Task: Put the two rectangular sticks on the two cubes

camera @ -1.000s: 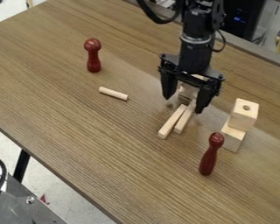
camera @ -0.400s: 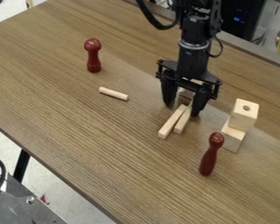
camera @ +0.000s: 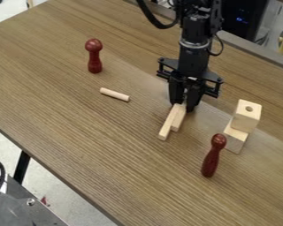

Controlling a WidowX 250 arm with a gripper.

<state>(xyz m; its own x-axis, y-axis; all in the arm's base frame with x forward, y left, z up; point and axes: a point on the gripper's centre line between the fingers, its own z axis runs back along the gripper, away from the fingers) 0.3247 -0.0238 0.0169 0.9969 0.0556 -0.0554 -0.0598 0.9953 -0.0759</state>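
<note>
A wood-grained desk (camera: 67, 110) spreads beneath the claw (camera: 185, 106) on all sides. Beyond its near edge, down and left from the claw, are pale floor (camera: 79, 207) and a black leg (camera: 22, 167); above and right of the claw stands dark equipment (camera: 241, 20) with small blue lights. The claw is closed on the far ends of two rectangular sticks (camera: 169, 123), which point down-left from it side by side. Right of the claw, one of two stacked cubes (camera: 246, 116) has a hole on top. The claw hides the sticks' gripped ends; a grey metal piece (camera: 25, 207), far below-left, is cut off.
</note>
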